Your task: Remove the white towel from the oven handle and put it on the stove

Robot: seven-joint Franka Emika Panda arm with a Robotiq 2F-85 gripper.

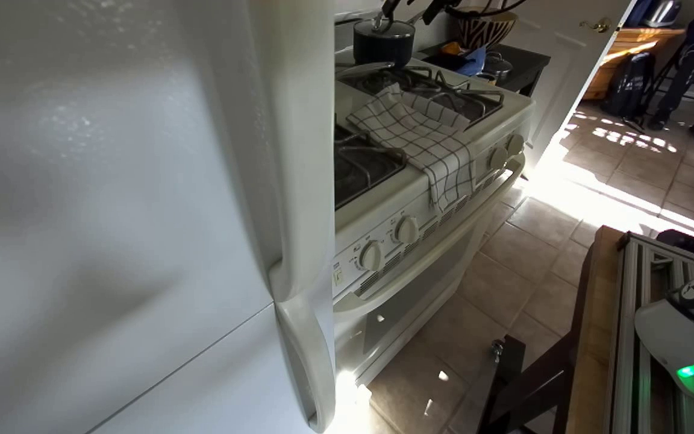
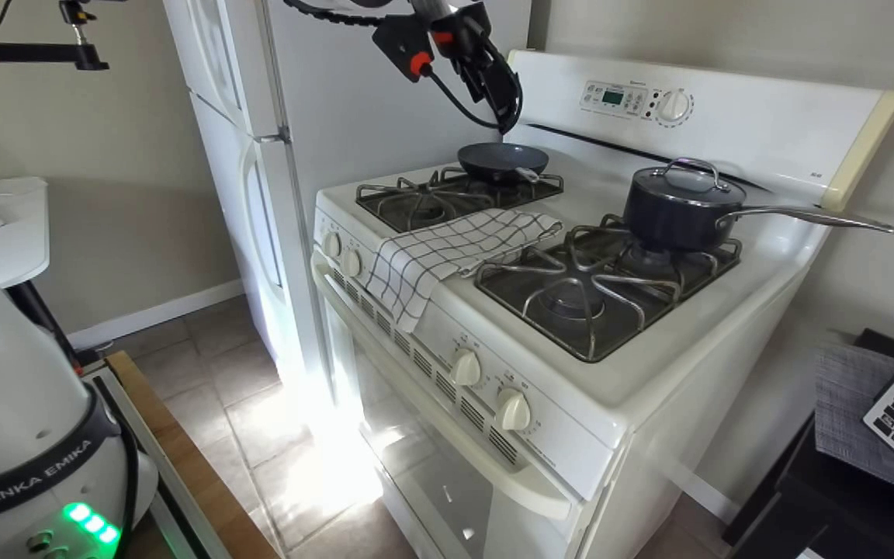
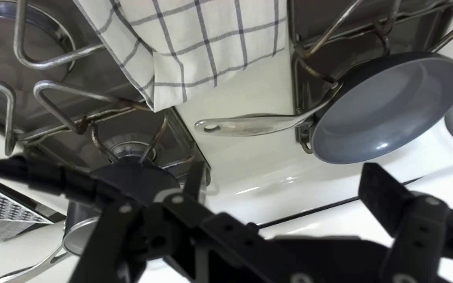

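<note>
Nearest the arm's base (image 2: 28, 388), whose green lights (image 2: 93, 524) face you in both exterior views, the oven handle (image 2: 431, 404) runs across the front of the stove (image 2: 649, 365); the white towel (image 2: 455, 244) is off the handle and lies on the stove, along the strip between the two grates (image 2: 587, 269); its front end droops over the edge and down the front panel (image 2: 567, 450), between the two pairs of knobs (image 2: 466, 367), and ends above the handle; in the wrist view you see its folded rear corner lapping onto the grate that bears the dark pot (image 2: 676, 213); farther in, your gripper (image 3: 285, 182) hangs above the rear of the stove, apart from the towel; its fingers (image 3: 385, 204) stand wide of each other, with white stove surface showing through the gap; farther back, a grey-lined pan (image 2: 503, 163) sits on its grate, a metal handle (image 3: 246, 125) pointing in over the middle strip, and the lidded pot stands across from it; behind them rises the back panel (image 2: 757, 132) with its small display (image 2: 612, 98); past the stove, in an exterior view, you have a patterned bowl (image 1: 485, 30) on a dark table (image 1: 525, 59), then a white door (image 1: 564, 54) and, farthest off, a person's legs (image 1: 681, 78).
</note>
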